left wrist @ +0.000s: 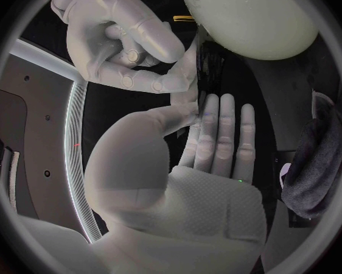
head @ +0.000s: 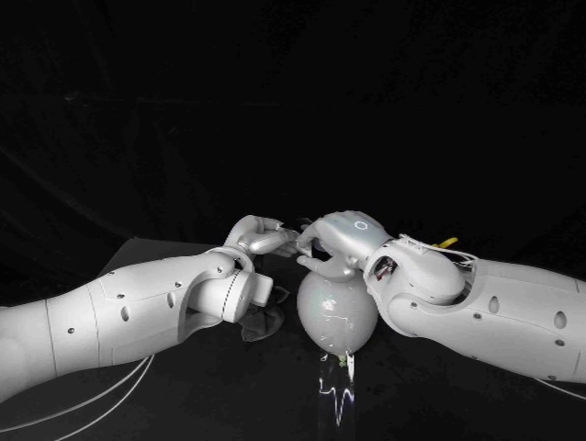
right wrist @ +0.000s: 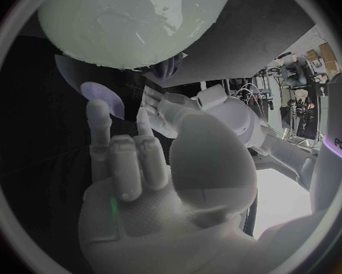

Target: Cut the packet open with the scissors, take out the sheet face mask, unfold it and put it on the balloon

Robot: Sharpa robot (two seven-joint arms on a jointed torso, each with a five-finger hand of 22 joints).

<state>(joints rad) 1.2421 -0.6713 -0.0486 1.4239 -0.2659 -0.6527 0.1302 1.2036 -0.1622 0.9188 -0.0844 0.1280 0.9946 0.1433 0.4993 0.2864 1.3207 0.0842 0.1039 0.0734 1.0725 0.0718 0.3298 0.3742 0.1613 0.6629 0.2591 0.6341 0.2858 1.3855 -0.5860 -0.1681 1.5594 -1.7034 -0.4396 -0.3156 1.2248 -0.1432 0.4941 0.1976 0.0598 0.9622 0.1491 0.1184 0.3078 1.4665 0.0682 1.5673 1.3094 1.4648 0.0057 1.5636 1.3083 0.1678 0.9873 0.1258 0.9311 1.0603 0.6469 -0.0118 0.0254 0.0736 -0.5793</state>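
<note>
The pale balloon (head: 331, 317) stands between my two forearms. In the right wrist view the balloon (right wrist: 133, 18) looks glossy and wrinkled, as if the wet sheet face mask lies over it. Just behind the balloon my left hand (head: 260, 237) and right hand (head: 340, 241) meet. A thin pale strip of mask (left wrist: 192, 67) runs from my right hand down to my left hand (left wrist: 216, 140), whose thumb and nearest finger close on it while the other fingers lie straight. My right hand (left wrist: 118, 36) is curled, one fingertip touching the strip; whether it grips is unclear.
A grey crumpled cloth (left wrist: 316, 164) lies on the black table beside my left hand. A small lilac piece (right wrist: 103, 96) is held up behind the balloon near my right hand (right wrist: 133, 164). A grey board (head: 148, 250) sits behind my left arm.
</note>
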